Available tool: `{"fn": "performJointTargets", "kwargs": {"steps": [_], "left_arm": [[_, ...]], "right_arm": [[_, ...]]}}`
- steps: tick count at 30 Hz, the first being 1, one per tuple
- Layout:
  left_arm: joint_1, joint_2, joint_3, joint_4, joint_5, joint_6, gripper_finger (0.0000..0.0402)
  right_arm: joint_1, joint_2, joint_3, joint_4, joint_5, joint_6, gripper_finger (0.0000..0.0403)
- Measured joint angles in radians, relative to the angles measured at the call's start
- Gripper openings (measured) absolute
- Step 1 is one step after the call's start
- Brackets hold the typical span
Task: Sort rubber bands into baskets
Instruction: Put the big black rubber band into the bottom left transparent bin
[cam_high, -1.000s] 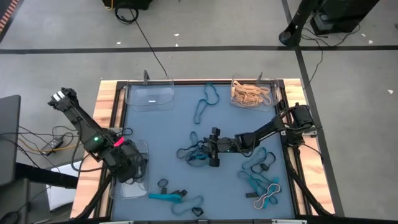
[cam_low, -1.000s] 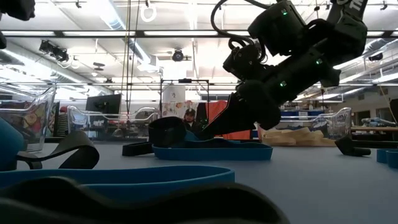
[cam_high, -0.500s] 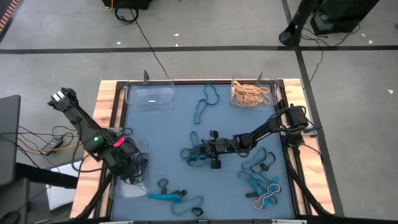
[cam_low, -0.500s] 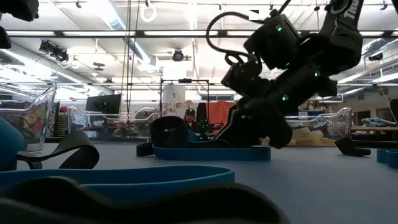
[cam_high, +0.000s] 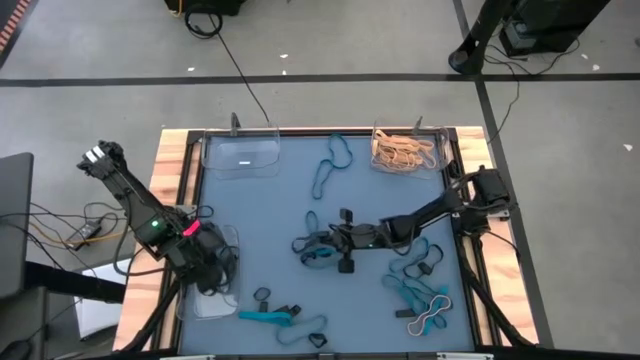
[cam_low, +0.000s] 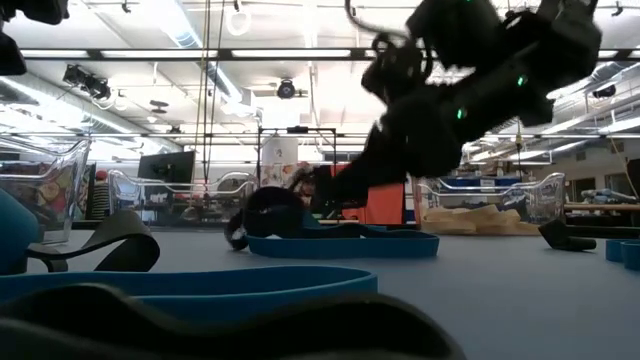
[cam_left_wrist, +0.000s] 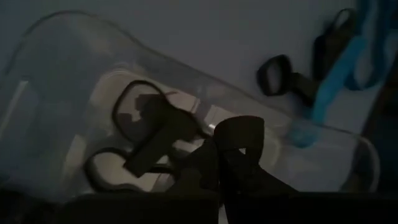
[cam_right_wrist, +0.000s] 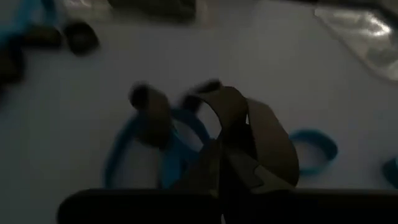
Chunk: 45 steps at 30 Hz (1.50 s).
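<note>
right hand (cam_right_wrist: 233, 134) blurred, its grasp unclear

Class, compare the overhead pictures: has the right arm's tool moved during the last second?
Hardly. The right tool has stayed at about the same spot over the mat and closed at the tangle of teal and black bands.

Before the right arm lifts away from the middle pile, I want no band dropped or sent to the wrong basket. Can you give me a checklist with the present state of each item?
1. Right gripper shut at the middle pile: ok.
2. Black rubber band caught between its fingers: ok, per the right wrist view.
3. Teal band beneath free of the grip: cannot tell.
4. Basket with black bands is where the left gripper sits, shut: not ok, blocked.
5. Tan bands' basket clear of arms: ok.
</note>
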Motion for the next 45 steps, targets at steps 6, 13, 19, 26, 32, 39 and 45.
{"fn": "performJointTargets", "kwargs": {"steps": [6, 13, 19, 26, 32, 39, 45], "left_arm": [[-0.043, 0.000, 0.000, 0.002, 0.036, -0.026, 0.0035], [-0.059, 0.000, 0.000, -0.022, 0.038, -0.093, 0.0142], [-0.059, 0.000, 0.000, -0.012, -0.010, -0.093, 0.0192], [-0.058, 0.000, 0.000, 0.033, -0.278, 0.017, 0.0193], [-0.058, 0.001, 0.000, 0.154, -0.527, 0.188, 0.0193], [-0.012, 0.071, 0.000, 0.500, -0.698, 0.570, 0.0193], [0.086, 0.191, 0.000, 0.783, -0.685, 0.852, 0.0193]], "right_arm": [[0.038, -0.076, 0.000, 0.002, 0.003, -0.013, 0.0009], [0.069, -0.110, 0.000, 0.006, 0.000, -0.030, 0.0009], [0.087, -0.120, 0.000, 0.086, -0.019, -0.035, 0.0009], [0.087, -0.120, 0.001, 0.142, -0.053, -0.042, 0.0009], [0.087, -0.120, 0.001, 0.188, -0.041, -0.039, 0.0009], [0.060, -0.120, 0.002, 0.200, -0.041, -0.056, 0.0009], [0.040, -0.120, 0.002, 0.249, -0.065, -0.049, 0.0009]]}}
